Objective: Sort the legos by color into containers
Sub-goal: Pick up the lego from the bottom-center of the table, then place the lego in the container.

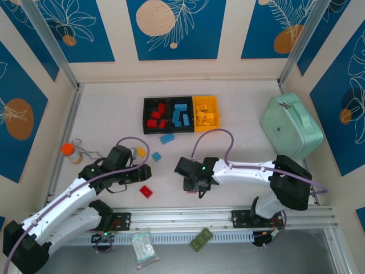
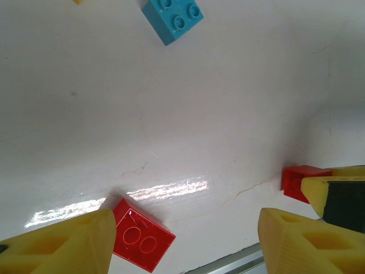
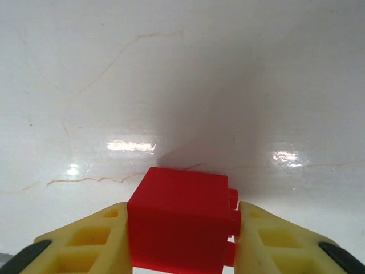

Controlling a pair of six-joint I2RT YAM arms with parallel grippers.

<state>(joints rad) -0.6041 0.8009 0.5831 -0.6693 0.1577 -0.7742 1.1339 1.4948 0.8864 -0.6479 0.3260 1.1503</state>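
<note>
Three joined containers stand at the back: a black one (image 1: pixel 155 116) with red legos, a black one (image 1: pixel 181 114) with blue legos, a yellow one (image 1: pixel 206 112) with yellow legos. My right gripper (image 3: pixel 181 228) (image 1: pixel 195 186) is shut on a red lego (image 3: pixel 179 220) low over the table. My left gripper (image 2: pixel 182 240) (image 1: pixel 144 174) hangs open over the table, and a loose red lego (image 2: pixel 140 241) (image 1: pixel 146 192) lies below it. Loose on the table are a blue lego (image 1: pixel 167 138), a cyan lego (image 2: pixel 173 19) (image 1: pixel 156 156) and a yellow lego (image 1: pixel 141 152).
A mint-green case (image 1: pixel 291 127) stands at the right wall. An orange-capped bottle (image 1: pixel 70 152) sits at the left. Beyond the metal rail (image 1: pixel 228 217) at the near edge lie a dark green piece (image 1: pixel 201 239) and a clear bag (image 1: pixel 144 247).
</note>
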